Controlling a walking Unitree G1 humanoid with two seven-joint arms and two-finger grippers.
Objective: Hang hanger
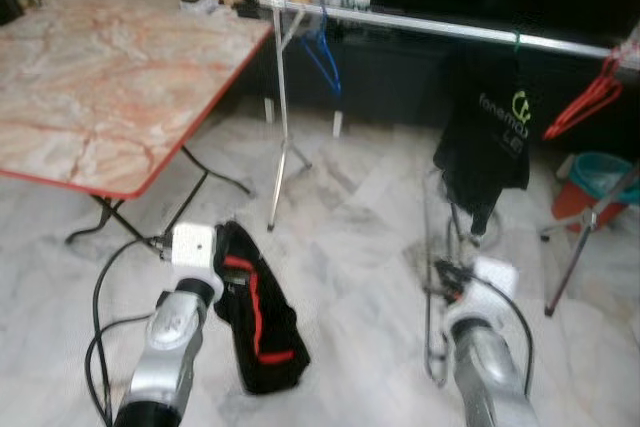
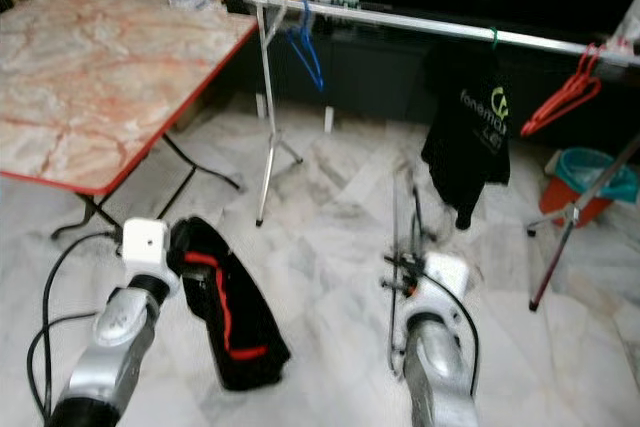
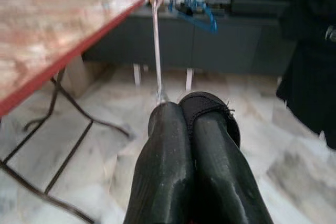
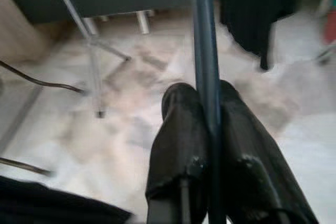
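we are carrying a hanger toward the clothes rail.

our right pincer (image 4: 210,129) is pinching the thin metal hanger (image 1: 432,277), which is standing up tall in front of us. our left pincer (image 3: 191,124) is pressed together on a black and red cloth (image 1: 262,322) that is hanging down. the rail (image 1: 470,30) is well apart from us, past the floor, with a black shirt (image 1: 490,132) and red hangers (image 1: 588,102) on it. the thin hanger could slip or twist in our grip, or bump the shirt as we are reaching up.
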